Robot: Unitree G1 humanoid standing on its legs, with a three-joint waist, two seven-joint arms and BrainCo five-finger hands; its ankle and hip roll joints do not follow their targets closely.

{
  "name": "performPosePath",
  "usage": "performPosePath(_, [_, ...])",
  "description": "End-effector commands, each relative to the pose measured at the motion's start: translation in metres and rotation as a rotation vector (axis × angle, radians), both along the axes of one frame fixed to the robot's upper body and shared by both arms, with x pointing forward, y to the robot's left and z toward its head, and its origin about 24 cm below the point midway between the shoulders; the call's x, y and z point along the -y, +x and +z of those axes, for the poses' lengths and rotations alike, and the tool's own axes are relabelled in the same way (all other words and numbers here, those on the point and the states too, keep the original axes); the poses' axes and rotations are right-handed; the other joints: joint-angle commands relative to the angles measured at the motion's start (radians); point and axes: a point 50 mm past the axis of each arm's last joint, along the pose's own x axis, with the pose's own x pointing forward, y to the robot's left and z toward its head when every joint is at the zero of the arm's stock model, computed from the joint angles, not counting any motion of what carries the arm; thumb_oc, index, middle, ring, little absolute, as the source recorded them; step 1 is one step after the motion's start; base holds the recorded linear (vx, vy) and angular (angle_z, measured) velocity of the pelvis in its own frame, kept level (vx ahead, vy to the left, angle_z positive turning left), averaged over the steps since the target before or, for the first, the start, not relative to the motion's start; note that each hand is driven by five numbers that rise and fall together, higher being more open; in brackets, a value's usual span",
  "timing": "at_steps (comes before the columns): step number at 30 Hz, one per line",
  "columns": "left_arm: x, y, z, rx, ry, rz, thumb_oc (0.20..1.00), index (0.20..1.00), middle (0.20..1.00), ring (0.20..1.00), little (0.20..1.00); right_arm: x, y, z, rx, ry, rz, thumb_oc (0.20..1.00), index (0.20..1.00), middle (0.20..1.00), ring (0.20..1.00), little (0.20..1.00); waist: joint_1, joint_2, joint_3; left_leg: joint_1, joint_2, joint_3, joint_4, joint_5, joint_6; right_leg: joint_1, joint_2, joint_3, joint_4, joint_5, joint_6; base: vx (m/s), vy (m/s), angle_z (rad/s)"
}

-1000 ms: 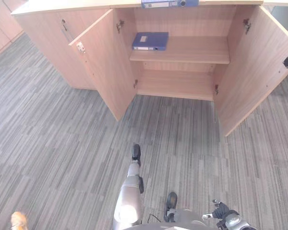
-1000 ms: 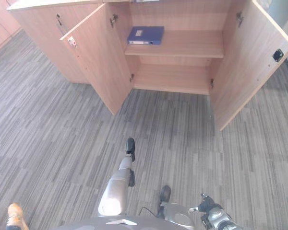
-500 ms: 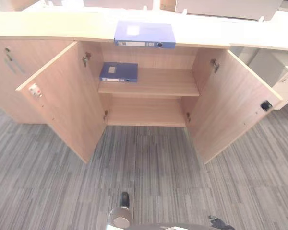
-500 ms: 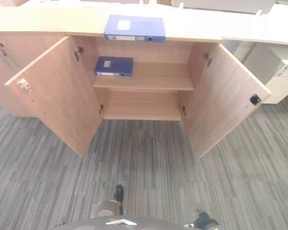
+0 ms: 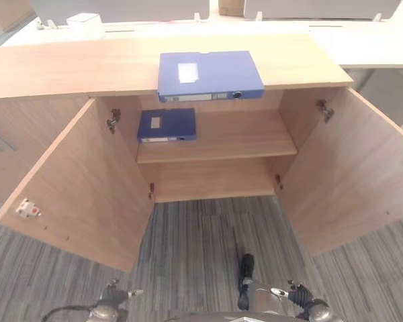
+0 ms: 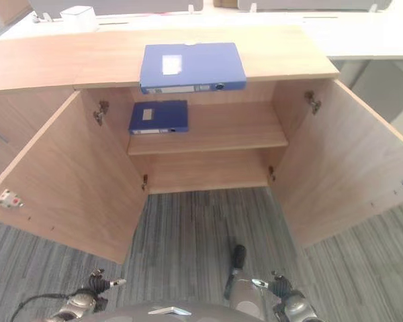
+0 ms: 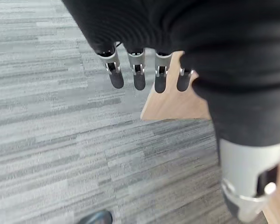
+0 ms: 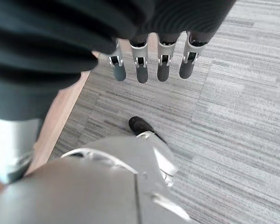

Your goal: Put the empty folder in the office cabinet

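1. A flat blue folder (image 5: 209,74) lies on the top of the light wooden cabinet (image 5: 67,67), its long axis running left to right (a smaller one sits on the shelf inside).
2. The left hand (image 7: 137,70) and the right hand (image 8: 151,63) hang low with straight fingers, holding nothing, well short of the folder and about equally far from it.

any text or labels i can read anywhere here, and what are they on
None can be read.
Folder on the cabinet top: pale label on the cover and a white spine strip, print too small.
Folder on the upper shelf: small cover label and spine strip, too small.
Left door: white sticker with red marks, illegible.
Both hands hang open, unmarked.
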Motion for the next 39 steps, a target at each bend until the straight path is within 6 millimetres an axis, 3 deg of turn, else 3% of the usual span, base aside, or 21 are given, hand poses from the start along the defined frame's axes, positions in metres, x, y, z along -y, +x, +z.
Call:
performPosePath(1, [-0.01, 0.012, 0.006, 0.046, 0.028, -0.009, 1.0, 1.0, 1.0, 1.0, 1.0, 0.023, 0.007, 0.005, -0.002, -0.078, 0.006, 1.0, 1.0, 1.0, 1.0, 1.0, 0.029, 0.014, 0.027, -0.173, 0.048, 0.025, 0.052, 0.096, -0.014, 0.178, -0.06, 0.053, -0.043, 0.078, 0.068, 0.22, -0.129, 0.66])
performPosePath(4, [-0.005, 0.005, 0.002, 0.013, 0.023, -0.028, 1.0, 1.0, 1.0, 1.0, 1.0, 0.024, 0.01, 0.006, 0.005, -0.083, 0.022, 1.0, 1.0, 1.0, 1.0, 1.0, 0.028, 0.013, 0.0, -0.153, 0.06, 0.003, 0.062, 0.064, -0.031, 0.225, -0.062, 0.079, -0.071, 0.064, 0.063, 0.21, -0.165, 0.24])
performPosePath(8, [0.0, -0.009, -0.003, -0.037, 0.008, -0.023, 1.0, 1.0, 1.0, 1.0, 1.0, 0.022, 0.018, 0.009, 0.037, -0.083, 0.075, 1.0, 1.0, 1.0, 1.0, 1.0, 0.031, 0.027, -0.029, -0.137, 0.12, 0.003, 0.079, 0.076, -0.077, 0.269, -0.013, 0.077, -0.11, 0.034, 0.037, 0.14, -0.23, -0.02])
performPosePath(12, [0.004, -0.002, -0.002, -0.001, 0.004, -0.014, 1.0, 1.0, 1.0, 1.0, 1.0, 0.022, 0.034, 0.016, 0.106, -0.075, 0.085, 1.0, 1.0, 1.0, 1.0, 1.0, 0.034, 0.043, -0.024, -0.17, 0.172, -0.015, 0.159, 0.131, -0.123, 0.304, 0.026, 0.068, -0.13, -0.004, 0.004, 0.05, -0.227, -0.24])
performPosePath(17, [0.01, 0.01, 0.001, 0.05, 0.001, -0.02, 1.0, 1.0, 1.0, 1.0, 1.0, 0.026, 0.041, 0.02, 0.143, -0.093, 0.088, 1.0, 1.0, 1.0, 1.0, 1.0, 0.031, 0.045, -0.017, -0.206, 0.186, -0.002, 0.189, 0.147, -0.132, 0.328, 0.014, 0.048, -0.142, -0.022, -0.001, -0.01, -0.001, 0.01])
performPosePath(21, [0.015, 0.028, 0.008, 0.149, 0.05, -0.113, 1.0, 1.0, 1.0, 1.0, 1.0, 0.03, 0.043, 0.023, 0.164, -0.131, 0.121, 1.0, 1.0, 1.0, 1.0, 1.0, 0.029, 0.076, -0.032, -0.205, 0.214, 0.054, 0.054, 0.167, -0.127, 0.338, -0.002, 0.01, -0.137, -0.039, 0.012, -0.02, 0.144, 0.29])
performPosePath(23, [0.015, 0.028, 0.008, 0.148, 0.051, -0.114, 1.0, 1.0, 1.0, 1.0, 1.0, 0.03, 0.042, 0.022, 0.163, -0.132, 0.121, 1.0, 1.0, 1.0, 1.0, 1.0, 0.03, 0.076, -0.033, -0.203, 0.214, 0.056, 0.051, 0.168, -0.127, 0.337, -0.002, 0.011, -0.137, -0.039, 0.012, 0.01, 0.069, 0.27])
performPosePath(26, [0.013, 0.049, 0.027, 0.314, 0.115, -0.252, 1.0, 1.0, 1.0, 1.0, 1.0, 0.033, 0.039, 0.023, 0.177, -0.164, 0.144, 1.0, 1.0, 1.0, 1.0, 1.0, 0.044, 0.1, -0.058, -0.161, 0.21, 0.068, -0.006, 0.169, -0.124, 0.353, -0.011, 0.002, -0.143, -0.032, 0.028, 0.04, 0.112, 0.04])
performPosePath(29, [-0.013, 0.065, 0.054, 0.446, 0.245, -0.322, 1.0, 1.0, 1.0, 1.0, 1.0, 0.032, 0.039, 0.023, 0.171, -0.161, 0.155, 1.0, 1.0, 1.0, 1.0, 1.0, 0.058, 0.093, -0.067, -0.14, 0.2, 0.07, -0.017, 0.161, -0.122, 0.368, -0.033, -0.002, -0.147, -0.019, 0.041, 0.01, 0.065, 0.01])
performPosePath(32, [-0.02, 0.067, 0.062, 0.484, 0.281, -0.335, 1.0, 1.0, 1.0, 1.0, 1.0, 0.031, 0.039, 0.022, 0.168, -0.159, 0.156, 1.0, 1.0, 1.0, 1.0, 1.0, 0.063, 0.088, -0.067, -0.136, 0.196, 0.07, -0.019, 0.156, -0.119, 0.37, -0.037, 0.002, -0.148, -0.014, 0.044, 0.0, 0.014, 0.02])
performPosePath(37, [-0.055, 0.086, 0.12, 0.71, 0.531, -0.412, 1.0, 1.0, 1.0, 1.0, 1.0, 0.027, 0.031, 0.019, 0.146, -0.136, 0.169, 1.0, 1.0, 1.0, 1.0, 1.0, 0.075, 0.072, -0.079, -0.116, 0.188, 0.081, -0.019, 0.136, -0.113, 0.379, -0.051, 0.016, -0.163, 0.004, 0.062, 0.01, 0.019, -0.02])
performPosePath(38, [-0.056, 0.085, 0.121, 0.709, 0.533, -0.412, 1.0, 1.0, 1.0, 1.0, 1.0, 0.026, 0.031, 0.019, 0.145, -0.135, 0.17, 1.0, 1.0, 1.0, 1.0, 1.0, 0.075, 0.071, -0.079, -0.115, 0.188, 0.082, -0.019, 0.136, -0.113, 0.379, -0.051, 0.017, -0.163, 0.004, 0.062, -0.01, 0.004, -0.12])
performPosePath(39, [-0.062, 0.091, 0.14, 0.781, 0.602, -0.438, 1.0, 1.0, 1.0, 1.0, 1.0, 0.026, 0.029, 0.019, 0.143, -0.132, 0.17, 1.0, 1.0, 1.0, 1.0, 1.0, 0.077, 0.069, -0.08, -0.113, 0.187, 0.086, -0.019, 0.132, -0.113, 0.378, -0.051, 0.019, -0.164, 0.006, 0.064, 0.0, 0.002, -0.11])
